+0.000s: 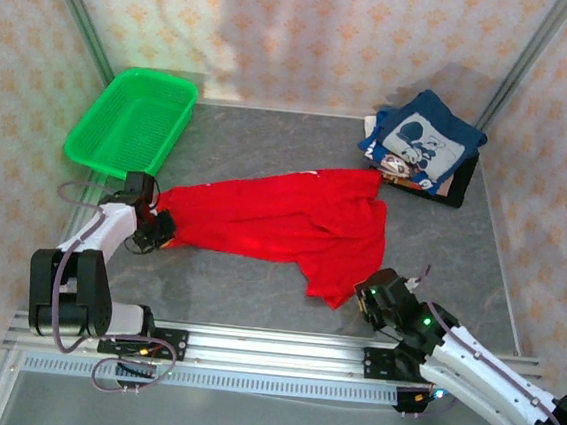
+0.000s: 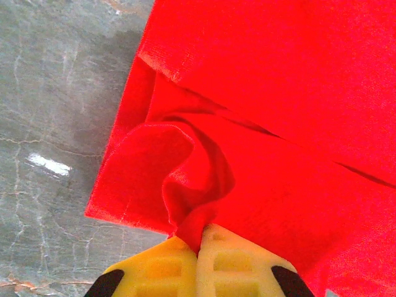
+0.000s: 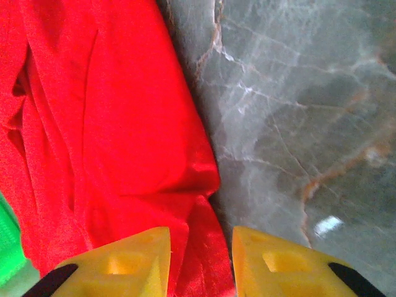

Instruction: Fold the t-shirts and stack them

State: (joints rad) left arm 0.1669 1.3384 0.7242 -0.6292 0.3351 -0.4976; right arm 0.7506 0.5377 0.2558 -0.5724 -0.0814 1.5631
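Some t-shirts (image 1: 425, 146) sit folded in a stack at the far right corner of the counter (image 1: 256, 292). The red t-shirt (image 1: 283, 221) lies unfolded mid-counter, its left end pinched tight in the left gripper (image 1: 157, 222) and its near corner between the parted jaws of the right gripper (image 1: 364, 293). Folding and stacking it is left to do.

Tabletop (image 1: 260, 140) was grey, marbled. Pale walls (image 1: 312, 24) with orange motif enclosed three sides. Metal posts (image 1: 79, 14) stood at corners. Light even.

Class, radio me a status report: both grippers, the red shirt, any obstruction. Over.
Left gripper shut on red t-shirt, left end. Right gripper open, astride its near edge. Shirt spread out, unfolded. Folded stack close by its far right corner.
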